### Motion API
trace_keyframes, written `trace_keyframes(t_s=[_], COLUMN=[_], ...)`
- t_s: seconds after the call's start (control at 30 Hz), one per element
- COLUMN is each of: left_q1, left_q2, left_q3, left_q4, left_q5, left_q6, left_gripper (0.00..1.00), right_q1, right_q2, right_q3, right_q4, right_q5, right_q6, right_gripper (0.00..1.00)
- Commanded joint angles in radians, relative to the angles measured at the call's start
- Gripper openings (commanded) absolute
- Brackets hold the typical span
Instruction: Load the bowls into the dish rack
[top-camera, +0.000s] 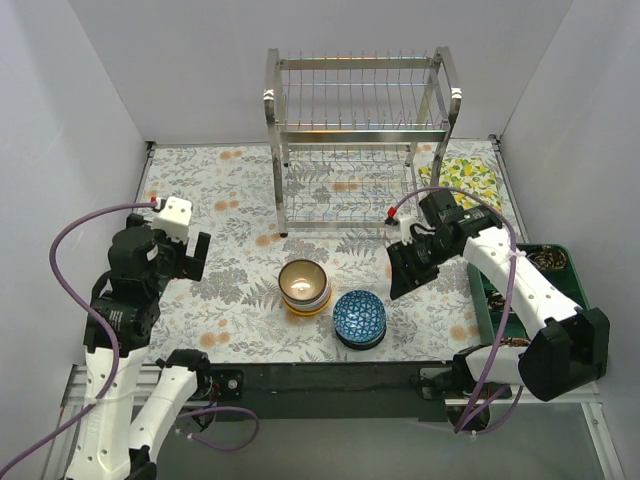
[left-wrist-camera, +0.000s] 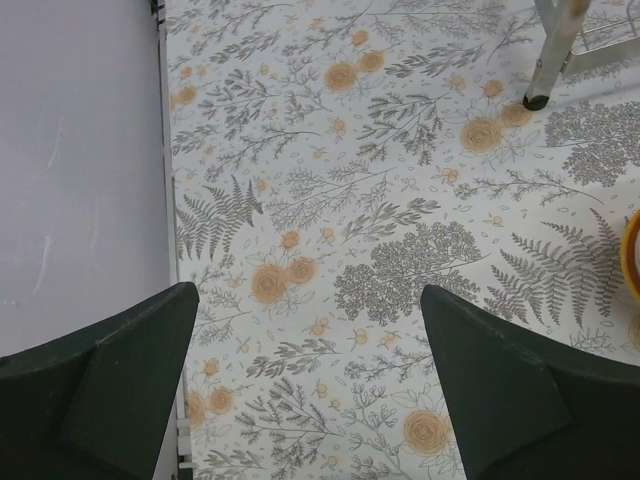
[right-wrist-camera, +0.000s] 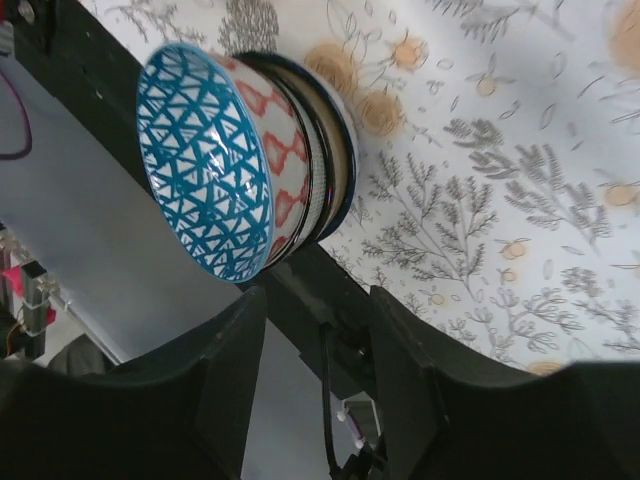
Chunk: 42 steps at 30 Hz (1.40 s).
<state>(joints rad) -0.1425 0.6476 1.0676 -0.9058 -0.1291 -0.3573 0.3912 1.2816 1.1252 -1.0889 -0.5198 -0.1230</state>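
Note:
The steel wire dish rack (top-camera: 360, 140) stands at the back of the table with no bowls in it. Two bowl stacks sit near the front. One has a brown-glazed bowl (top-camera: 304, 281) on top of white and orange ones. The other has a blue-patterned bowl (top-camera: 359, 317) on top, which also shows in the right wrist view (right-wrist-camera: 205, 165). My right gripper (top-camera: 403, 278) is open and empty just right of the blue stack, with its jaws (right-wrist-camera: 318, 345) apart. My left gripper (top-camera: 186, 262) is open and empty over the table at the left (left-wrist-camera: 305, 390).
A green compartment tray (top-camera: 572, 262) holding dark items sits at the right edge. A lemon-print cloth (top-camera: 466, 177) lies beside the rack. One rack foot (left-wrist-camera: 537, 100) and an orange bowl rim (left-wrist-camera: 632, 255) show in the left wrist view. White walls enclose the table.

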Motion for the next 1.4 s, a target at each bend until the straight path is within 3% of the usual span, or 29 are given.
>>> trace_keyframes(t_s=[0.0, 0.13, 0.6, 1.07, 1.27, 1.37], left_q1=[0.060, 0.115, 0.182, 0.218, 0.242, 0.267], left_q2=[0.004, 0.012, -0.048, -0.075, -0.088, -0.109], left_q3=[0.083, 0.141, 0.107, 0.052, 0.029, 0.000], left_q4=[0.005, -0.010, -0.050, -0.030, -0.022, -0.018], left_q5=[0.022, 0.071, 0.125, 0.128, 0.171, 0.177], left_q6=[-0.019, -0.045, -0.054, -0.078, -0.094, -0.103], left_gripper=[0.96, 0.96, 0.96, 0.96, 0.96, 0.96], right_q1=[0.023, 0.054, 0.144, 0.236, 0.256, 0.276], right_q2=[-0.053, -0.064, 0.027, 0.091, 0.140, 0.154], right_q3=[-0.113, -0.140, -0.027, 0.004, 0.041, 0.045], right_q4=[0.014, 0.041, 0.090, 0.095, 0.098, 0.098], right_q5=[-0.014, -0.022, -0.042, 0.116, 0.214, 0.253], right_q6=[0.031, 0.028, 0.046, 0.057, 0.052, 0.034], right_gripper=[0.52, 0.46, 0.47, 0.44, 0.38, 0.27])
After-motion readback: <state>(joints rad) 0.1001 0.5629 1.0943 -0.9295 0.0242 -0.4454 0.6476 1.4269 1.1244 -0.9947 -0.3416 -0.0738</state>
